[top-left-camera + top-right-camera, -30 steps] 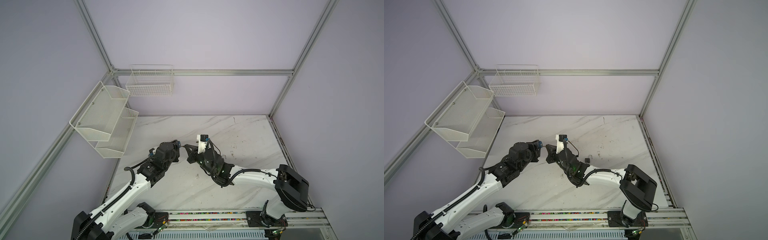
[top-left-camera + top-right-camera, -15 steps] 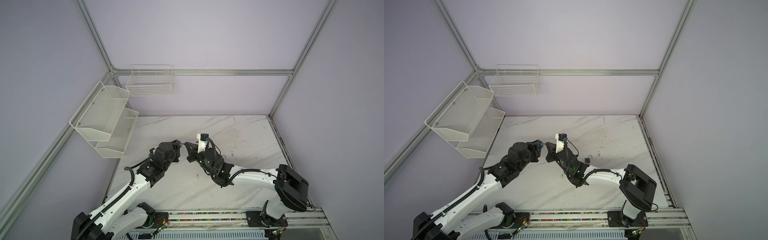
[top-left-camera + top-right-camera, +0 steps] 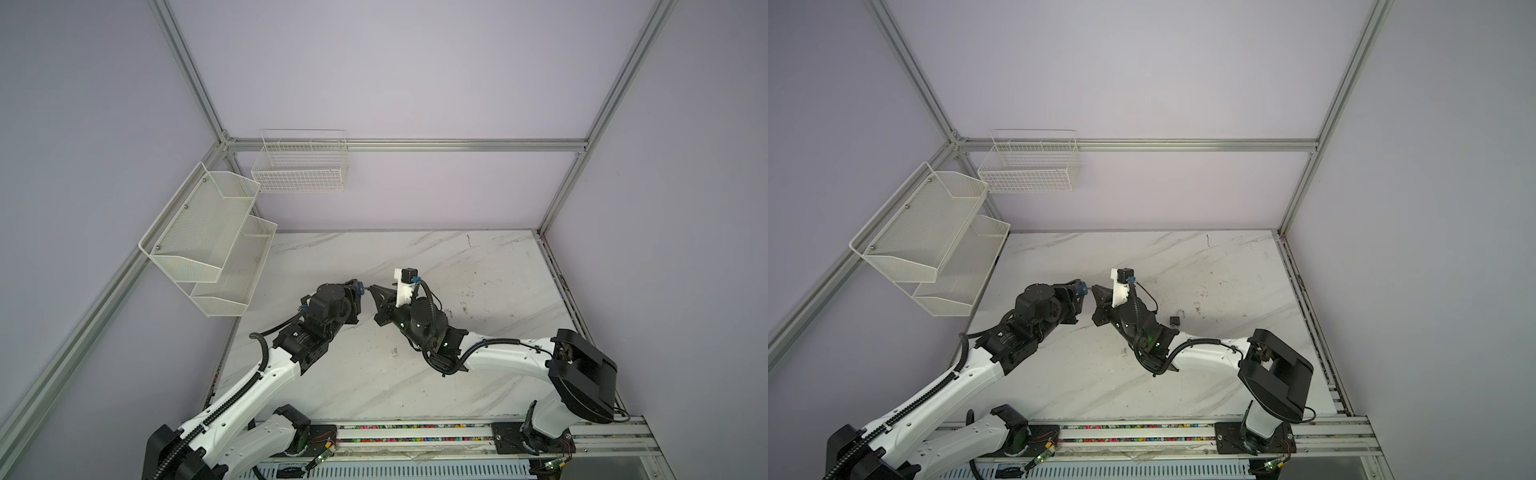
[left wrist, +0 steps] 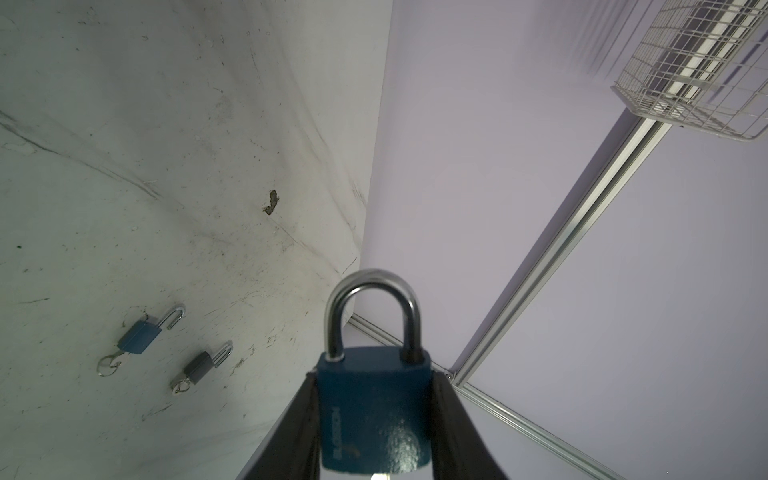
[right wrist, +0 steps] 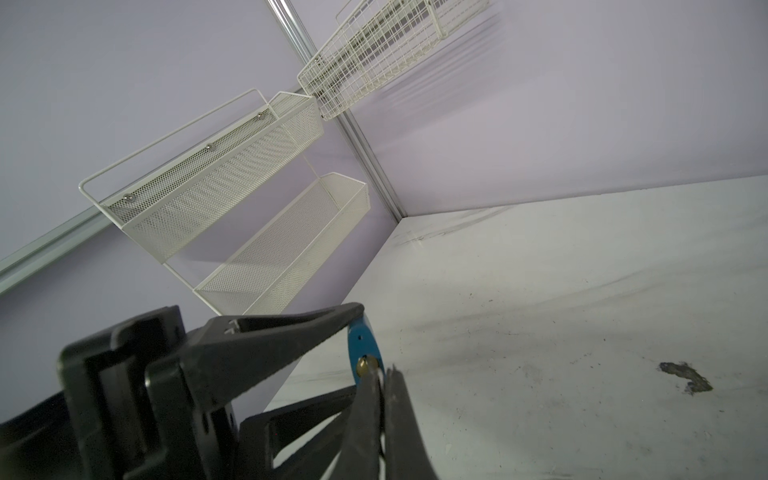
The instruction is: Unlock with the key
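Jaws of the left gripper (image 3: 356, 287) clamp the blue padlock (image 3: 358, 285); jaws of the right gripper (image 3: 373, 289) are nearly shut on the key at its keyway.
Both top views: the gripper tips meet nose to nose above the marble-patterned table (image 3: 415, 374), with the padlock held clear of it. Left wrist view: smooth black fingers (image 4: 297, 428) press the flat sides of the glossy painted body, and the rounded steel shackle (image 4: 374, 307) sits in both holes, so the lock is judged still locked. Right wrist view: the tips sit at the brass keyway (image 5: 362, 365), and the key is held between them. The opposing finger (image 5: 291, 332) is serrated. Keep the right wrist axis in line with the keyway and turn by roll only. Clamp the left side firmly, since painted metal can slip under torque.
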Tool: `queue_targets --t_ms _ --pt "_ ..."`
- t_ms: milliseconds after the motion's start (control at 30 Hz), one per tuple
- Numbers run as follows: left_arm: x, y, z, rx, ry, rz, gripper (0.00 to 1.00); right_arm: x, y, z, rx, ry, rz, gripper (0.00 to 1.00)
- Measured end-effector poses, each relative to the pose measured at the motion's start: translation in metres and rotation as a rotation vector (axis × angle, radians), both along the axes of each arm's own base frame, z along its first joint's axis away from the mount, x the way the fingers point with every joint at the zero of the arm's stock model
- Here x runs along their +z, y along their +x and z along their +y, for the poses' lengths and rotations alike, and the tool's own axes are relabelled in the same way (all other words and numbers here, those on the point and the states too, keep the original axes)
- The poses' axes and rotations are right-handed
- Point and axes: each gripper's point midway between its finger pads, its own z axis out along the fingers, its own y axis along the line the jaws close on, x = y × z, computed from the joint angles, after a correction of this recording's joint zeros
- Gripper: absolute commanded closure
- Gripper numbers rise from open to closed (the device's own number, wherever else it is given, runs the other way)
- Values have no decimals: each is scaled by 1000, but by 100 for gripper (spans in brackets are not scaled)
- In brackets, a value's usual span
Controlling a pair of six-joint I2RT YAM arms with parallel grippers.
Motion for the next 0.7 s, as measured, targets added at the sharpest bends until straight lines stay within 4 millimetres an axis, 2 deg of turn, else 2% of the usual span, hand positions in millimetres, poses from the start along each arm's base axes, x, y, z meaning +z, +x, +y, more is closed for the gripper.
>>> queue_targets --t_ms 267,500,700 --pt "1 1 -6 -33 -15 -1 100 -1 -2 -5 -3 -18 -27 100" --pt "-5 2 -10 -74 35 15 100 -4 -3 -4 12 -112 -101 100" --pt "-3 4 -20 -131 55 18 100 -7 -1 -4 37 -148 -123 100"
